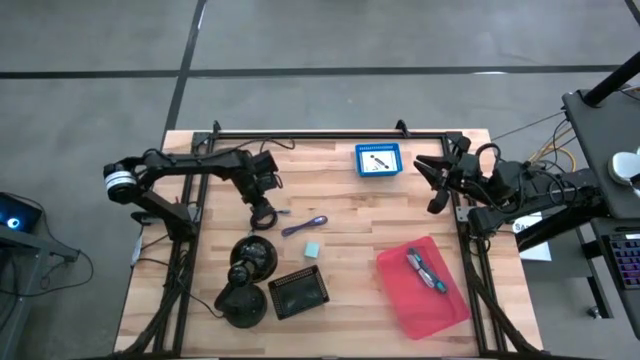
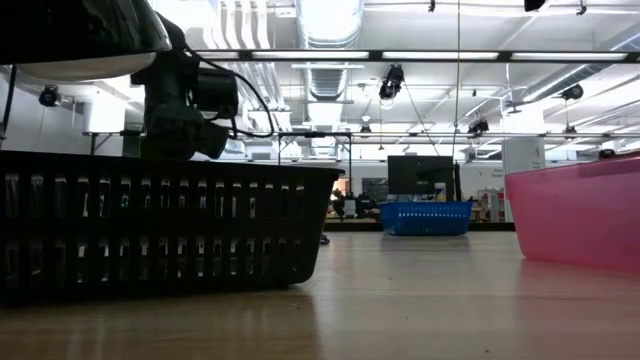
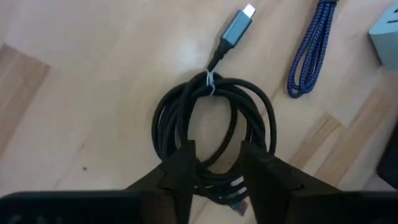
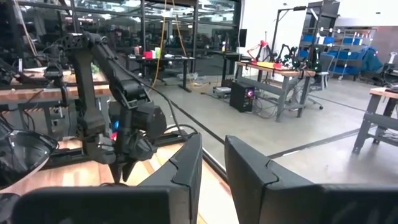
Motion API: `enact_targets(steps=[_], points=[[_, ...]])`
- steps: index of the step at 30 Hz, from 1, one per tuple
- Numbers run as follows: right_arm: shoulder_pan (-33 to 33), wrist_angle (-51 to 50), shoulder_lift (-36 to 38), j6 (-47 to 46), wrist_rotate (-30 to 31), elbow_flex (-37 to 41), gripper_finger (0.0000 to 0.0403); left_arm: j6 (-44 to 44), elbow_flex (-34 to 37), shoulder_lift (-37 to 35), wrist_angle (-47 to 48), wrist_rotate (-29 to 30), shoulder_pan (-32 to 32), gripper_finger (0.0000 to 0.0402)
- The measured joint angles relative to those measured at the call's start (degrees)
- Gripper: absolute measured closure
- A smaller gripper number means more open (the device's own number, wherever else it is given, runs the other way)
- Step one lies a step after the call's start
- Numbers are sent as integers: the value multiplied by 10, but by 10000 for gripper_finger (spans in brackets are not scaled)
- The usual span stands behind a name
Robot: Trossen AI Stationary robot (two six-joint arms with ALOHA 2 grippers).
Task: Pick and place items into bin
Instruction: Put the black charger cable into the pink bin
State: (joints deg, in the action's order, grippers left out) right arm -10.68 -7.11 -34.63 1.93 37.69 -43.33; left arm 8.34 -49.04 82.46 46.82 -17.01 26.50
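Wooden worktop (image 1: 350,200) fills the centre of the high view, with grey floor all around it and the two dark arms coming in from the left and right edges. On the lower right of the worktop lies the red bin (image 1: 425,288), the largest thing here, and it already carries a teal-handled tool (image 1: 425,270) and perhaps one more small item next to it. A black basket (image 1: 299,292) stands in the lower centre, just beside two big black domed objects (image 1: 246,282). A small blue tray (image 1: 378,160) sits in the upper centre.

I judge the task as only begun: one or two items are in the red bin, and several remain loose. These are the coiled black cable (image 3: 214,134) left of centre, the purple braided cord (image 1: 304,225) just right of it, and the pale teal cube (image 1: 313,248) a little lower.

The left gripper (image 3: 214,177) is down over the coiled black cable. Its fingers are a little apart and are still above the near strands of the coil, not touching them. The right gripper (image 1: 436,182) waits at the upper right edge of the worktop, with its fingers nearly together and holding nothing.
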Motion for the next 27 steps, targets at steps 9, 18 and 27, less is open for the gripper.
enact_targets(steps=[9,18,27], points=[[0,-3,0,2,0,0,344,-4,33,0,-57,24,0,213],[0,-11,0,1,0,0,344,-13,86,0,-107,26,0,212],[0,-11,0,-3,0,0,344,-12,100,11,-149,30,0,212]])
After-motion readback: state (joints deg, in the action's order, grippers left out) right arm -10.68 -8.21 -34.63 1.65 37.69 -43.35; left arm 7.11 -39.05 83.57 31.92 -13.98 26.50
